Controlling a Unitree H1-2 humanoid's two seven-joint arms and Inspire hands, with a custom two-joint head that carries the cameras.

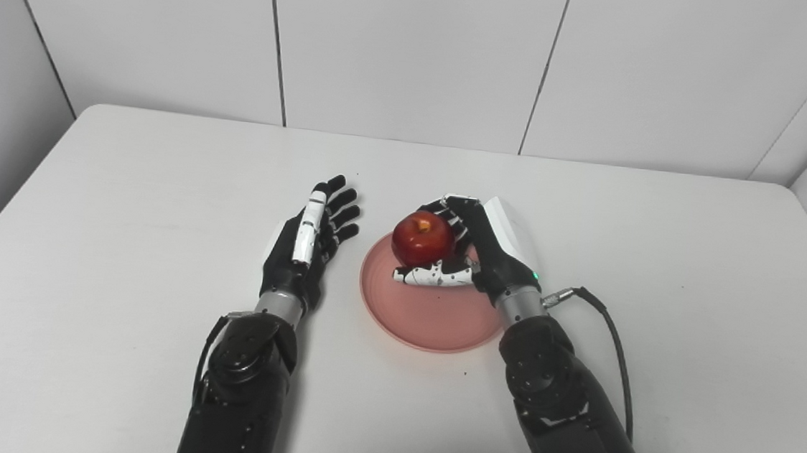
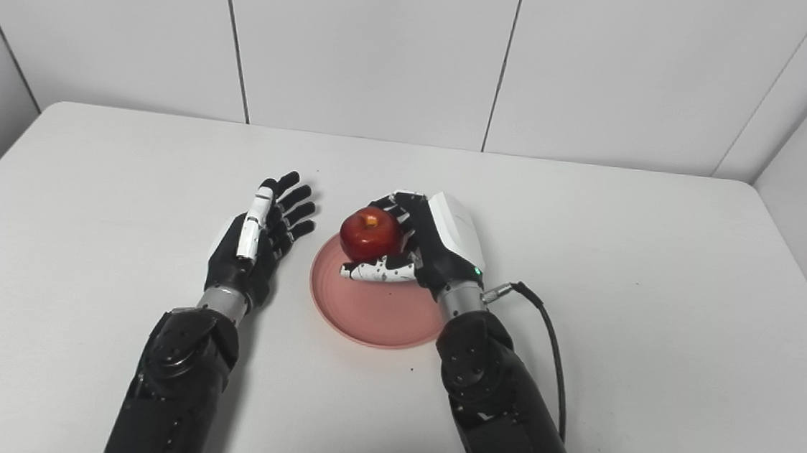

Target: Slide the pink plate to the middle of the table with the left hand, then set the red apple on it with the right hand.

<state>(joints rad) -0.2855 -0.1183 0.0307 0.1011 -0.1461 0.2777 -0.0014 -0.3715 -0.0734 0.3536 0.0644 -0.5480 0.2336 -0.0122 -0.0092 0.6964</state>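
Table (image 1: 126, 183): white, matte, rounded far corners; white panelled wall (image 1: 417, 47) behind w/ dark seams.
Pink plate (image 1: 432, 315): round, shallow rim, lies flat approx. mid-table, a bit toward the near side. Near half bare.
Red apple (image 1: 422, 239): over the plate's far-left part, stem end up, yellowish patch round the stem dip. Can't tell if its underside touches the plate or hangs just above.
Cable (image 1: 610, 343): black, plugs in at the right wrist, loops out to the right & runs back along the forearm, off the plate.
In the way: nothing betw. left hand & plate; a strip of bare table separates them. Tiny dark specks on table nr the plate's near edge.
Right hand (image 1: 477, 250): wrapped on the apple from the right side. Dark fingers (image 1: 448, 212) curl round the far side, white thumb (image 1: 432, 277) lies under/in front, pointing left. Back of hand w/ white cover faces up-right, green LED lit nr wrist. Hand sits over the plate's right-far part, forearm crossing the plate's right rim.
Left hand (image 1: 308, 244): holds nothing, fingers straight & slightly spread, pointing away toward the far-right. Edge-on to the table, palm facing right, just left of the plate, not touching it. White thumb on top, along the palm line.
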